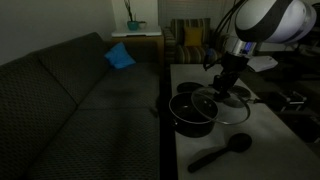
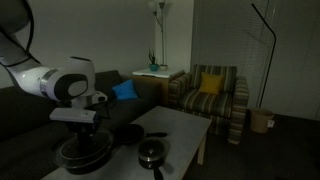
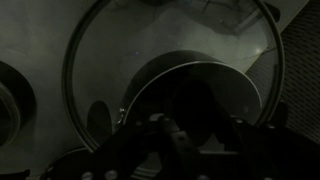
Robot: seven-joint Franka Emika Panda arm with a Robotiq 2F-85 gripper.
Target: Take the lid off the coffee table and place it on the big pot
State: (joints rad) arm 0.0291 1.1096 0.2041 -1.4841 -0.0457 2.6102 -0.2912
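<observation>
The jaws are clamping shut on the knob of the lid (image 1: 226,106), holding it partly above the big pot (image 1: 190,115) by the desk's (image 1: 270,150) sofa-side edge. Lifting looks done; lowering and releasing are still waiting.

End effector (image 1: 228,82) over lid (image 1: 232,110) — big pot (image 1: 190,120) beneath.

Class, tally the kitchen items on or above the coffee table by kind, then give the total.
Pots and pans: 3 (big pot, long-handled pan, small saucepan)
Lids: 1 (glass lid)
Spoons: 1 (black spoon)
Total: 5
</observation>
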